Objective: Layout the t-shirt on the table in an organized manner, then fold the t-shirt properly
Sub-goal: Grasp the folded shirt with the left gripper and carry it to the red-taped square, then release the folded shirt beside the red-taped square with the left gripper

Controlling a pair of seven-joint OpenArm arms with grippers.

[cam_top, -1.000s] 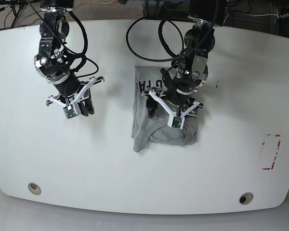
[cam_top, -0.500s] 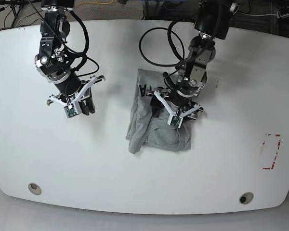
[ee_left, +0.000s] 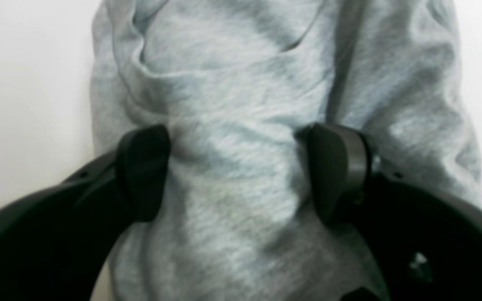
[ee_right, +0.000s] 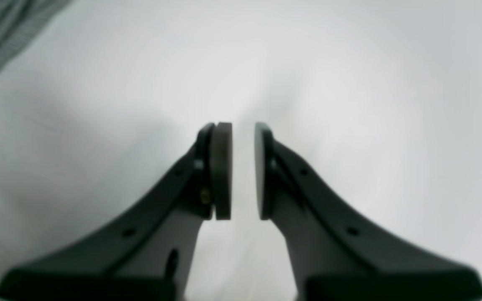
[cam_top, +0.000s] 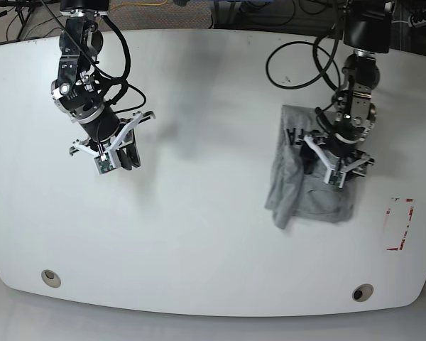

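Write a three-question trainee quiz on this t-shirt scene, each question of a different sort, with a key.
1. True or false: the right gripper holds cloth.
2. Multiple choice: the fingers of the left gripper stand (A) one on each side of a bunched ridge of the t-shirt, (B) over bare table, (C) around a cable.
3. Fill in: in the base view the red-and-white mark lies to the ____ of the t-shirt.

Key: 1 false, nothing is between its nearly closed pads; 2 A; 3 right.
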